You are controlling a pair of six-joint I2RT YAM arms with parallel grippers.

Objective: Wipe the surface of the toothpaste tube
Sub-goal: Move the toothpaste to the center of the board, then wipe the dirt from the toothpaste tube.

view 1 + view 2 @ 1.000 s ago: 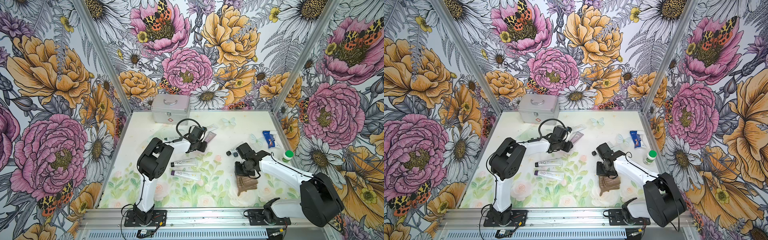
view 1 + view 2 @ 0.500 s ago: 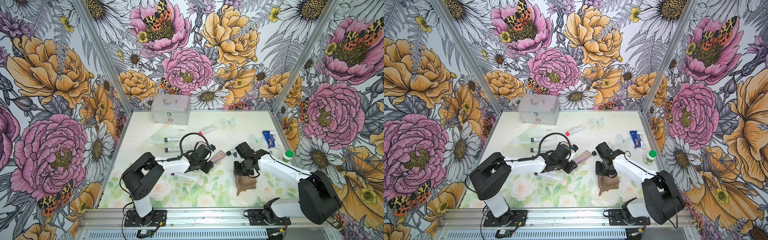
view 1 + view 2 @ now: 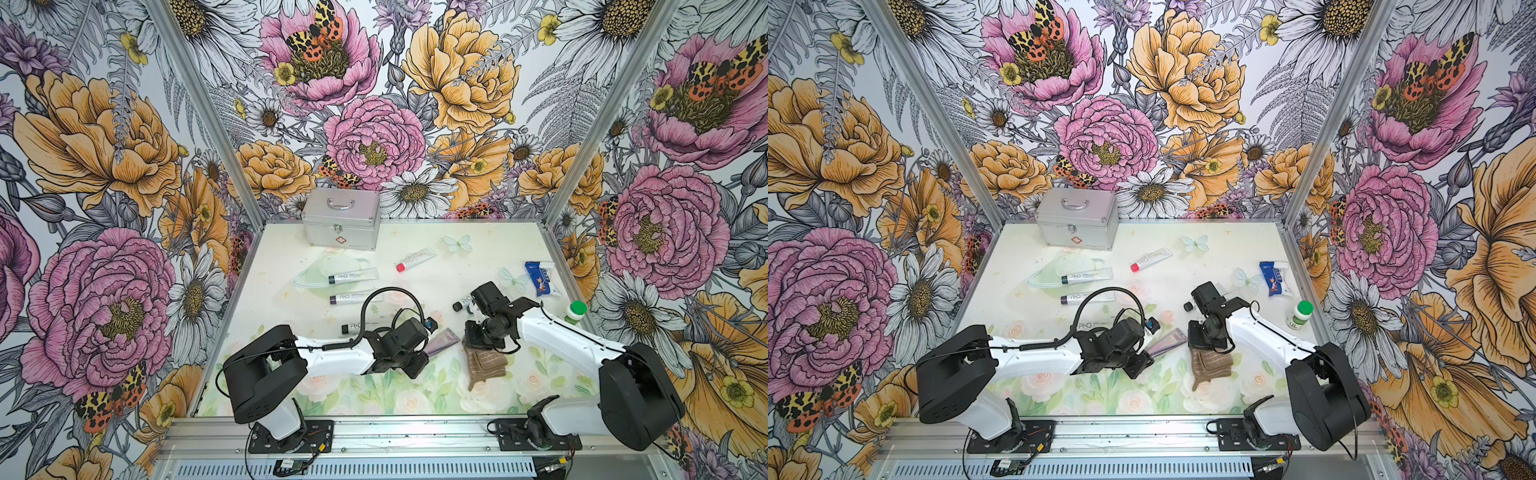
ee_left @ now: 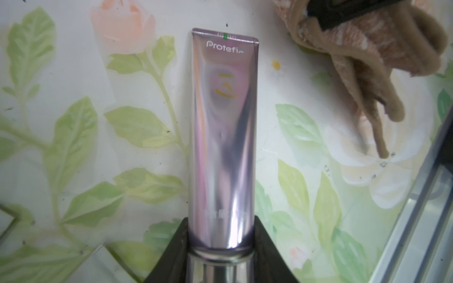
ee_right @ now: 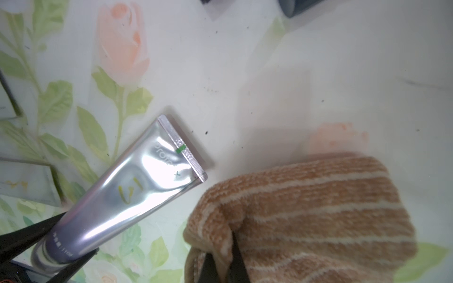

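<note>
Firstly, the toothpaste tube (image 3: 444, 341): silvery-lilac, set at the lower middle of the frame in both top views, crimped end pointing right. Whether it rested on the floral table (image 3: 291, 249) or hung just above it could not be told.

Left gripper (image 4: 220, 230): clasped on the tube's cap end, one jaw pressed against each side of the shoulder, as the left wrist view showed.

Cloth (image 5: 318, 208): brown with pale stripes, bunched. It sat just right of the crimped end, near it but not touching.

Right gripper (image 5: 220, 247): clenched hard into a fold of the cloth.

Yellow streaks (image 4: 224, 88): a few short marks on the tube's upper face, toward the crimped end, unwiped.

Progress, as judged: early. The tube was held out and the cloth was in hand, so preparation looked complete. No wiping contact had been made. What remained was bringing the cloth onto the tube, stroking along its face, and probably doing the underside too.

Sundries, unconcerned: silver case (image 3: 340, 218) at upper middle; other tubes (image 3: 353, 276) scattered behind; blue packet (image 3: 540, 277) and green-capped bottle (image 3: 575, 311) at right.
</note>
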